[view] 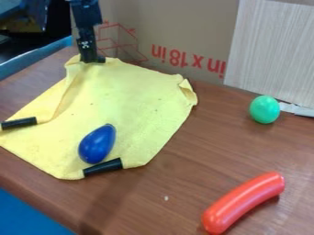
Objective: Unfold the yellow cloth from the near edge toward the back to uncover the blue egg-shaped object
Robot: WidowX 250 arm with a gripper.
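Camera view: yellow cloth (129,96) has the end effector at its far corner, can't tell if open or gripping. It's being supported mostly flat by the surface (184,174), edge folds not being smoothed yet.

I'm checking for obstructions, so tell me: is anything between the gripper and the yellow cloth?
Nothing visible is: the gripper is at the far corner of the yellow cloth. The blue egg-shaped object lies toward the cloth's near side.
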